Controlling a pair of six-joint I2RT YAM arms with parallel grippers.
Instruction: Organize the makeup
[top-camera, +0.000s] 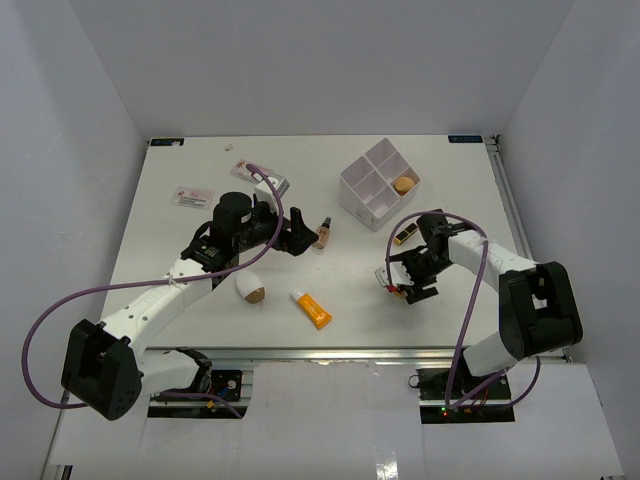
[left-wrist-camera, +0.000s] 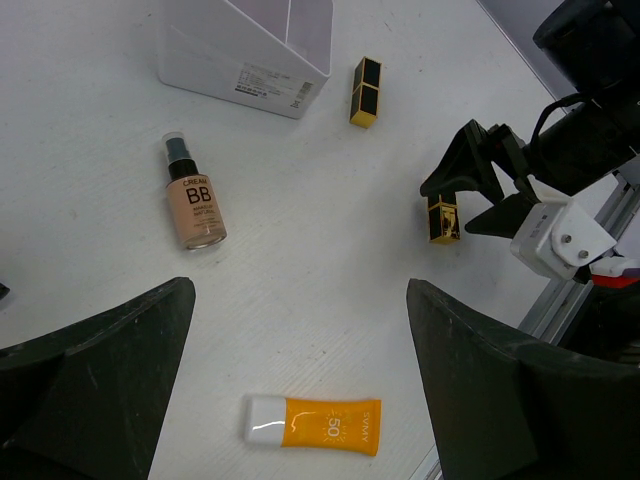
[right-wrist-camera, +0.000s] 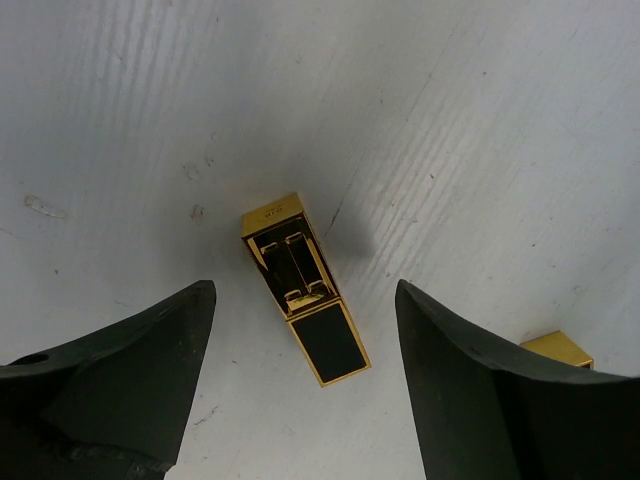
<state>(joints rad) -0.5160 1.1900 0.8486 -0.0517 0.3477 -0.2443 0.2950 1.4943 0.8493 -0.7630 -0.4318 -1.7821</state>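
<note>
**A:** Where's the right arm at? From above, its wrist hides whatever's under it.

**B:** The wrist cam sorts that out. The right jaws are spread, one on each side of a black-and-gold lipstick (right-wrist-camera: 305, 290) lying flat on the worktop (top-camera: 330, 150), close to the near edge on the right side. There are gaps on both sides, so no pinch. A gold corner (right-wrist-camera: 555, 350) pokes out behind one jaw. It's cut off, so can't tell what it is.

**A:** And the left?

**B:** The left jaws are spread wide over the middle with nothing in them. The BB cream bottle (left-wrist-camera: 195, 200) lies just past them. The second lipstick (top-camera: 405, 236) is just beside the white four-compartment box (top-camera: 380, 190), toward the far right corner. A tan sponge (top-camera: 403, 184) sits in the compartment facing the right edge, only its top showing. The white egg-shaped sponge (top-camera: 250, 289) and orange tube (top-camera: 312, 308) lie by the near edge, around the middle.
</note>
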